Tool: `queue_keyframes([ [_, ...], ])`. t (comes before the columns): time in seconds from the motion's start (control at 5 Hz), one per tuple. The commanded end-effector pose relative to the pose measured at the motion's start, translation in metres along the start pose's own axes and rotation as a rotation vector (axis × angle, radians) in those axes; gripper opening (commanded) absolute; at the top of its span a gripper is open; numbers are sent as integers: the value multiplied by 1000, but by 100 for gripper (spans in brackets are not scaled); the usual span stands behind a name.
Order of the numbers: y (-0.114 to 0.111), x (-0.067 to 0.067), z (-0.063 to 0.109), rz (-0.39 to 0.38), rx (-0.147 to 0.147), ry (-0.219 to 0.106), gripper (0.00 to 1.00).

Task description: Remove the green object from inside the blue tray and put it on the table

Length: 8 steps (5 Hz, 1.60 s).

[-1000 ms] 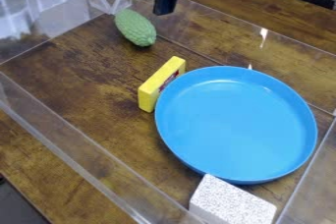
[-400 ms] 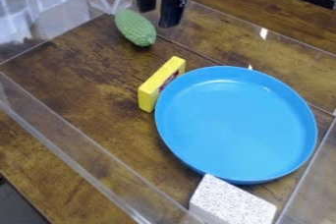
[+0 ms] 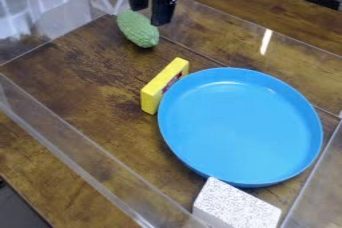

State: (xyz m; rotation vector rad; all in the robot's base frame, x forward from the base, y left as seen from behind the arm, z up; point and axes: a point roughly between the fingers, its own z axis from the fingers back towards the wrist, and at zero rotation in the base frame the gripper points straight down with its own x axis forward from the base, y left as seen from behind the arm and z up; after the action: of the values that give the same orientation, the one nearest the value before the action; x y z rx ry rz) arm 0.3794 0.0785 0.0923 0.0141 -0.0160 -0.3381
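Observation:
The green object (image 3: 136, 27), a small bumpy oval, lies on the dark wooden table (image 3: 80, 82) at the back left, outside the blue tray (image 3: 247, 122). The round tray sits at the right with nothing in it. My gripper (image 3: 150, 10) hangs pointing down just behind and above the green object. It is open, its dark fingers are apart and nothing is between them. Whether a finger touches the object I cannot tell.
A yellow rectangular block (image 3: 164, 84) lies against the tray's left rim. A grey-white speckled sponge (image 3: 237, 204) sits at the front edge below the tray. Clear plastic walls (image 3: 60, 147) fence the table at the left and front.
The gripper has edged a little to the left in the picture, closer over the green object. It stays open, and the objects have not moved.

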Motion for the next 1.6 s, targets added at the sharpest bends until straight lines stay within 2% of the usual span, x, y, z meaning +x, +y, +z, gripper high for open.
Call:
queue_keyframes([
  [0.0, 16, 1, 30, 11, 55, -76, 100],
  [0.4, 3, 12, 14, -52, 59, -83, 100],
  [0.6, 10, 17, 16, -95, 61, -87, 100],
  [0.8, 19, 23, 20, -116, 65, -96, 100],
  [1.0, 29, 24, 34, -105, 68, -98, 100],
  [1.2, 33, 17, 44, -82, 61, -93, 100],
  [1.4, 26, 18, 25, -73, 48, -80, 100],
])
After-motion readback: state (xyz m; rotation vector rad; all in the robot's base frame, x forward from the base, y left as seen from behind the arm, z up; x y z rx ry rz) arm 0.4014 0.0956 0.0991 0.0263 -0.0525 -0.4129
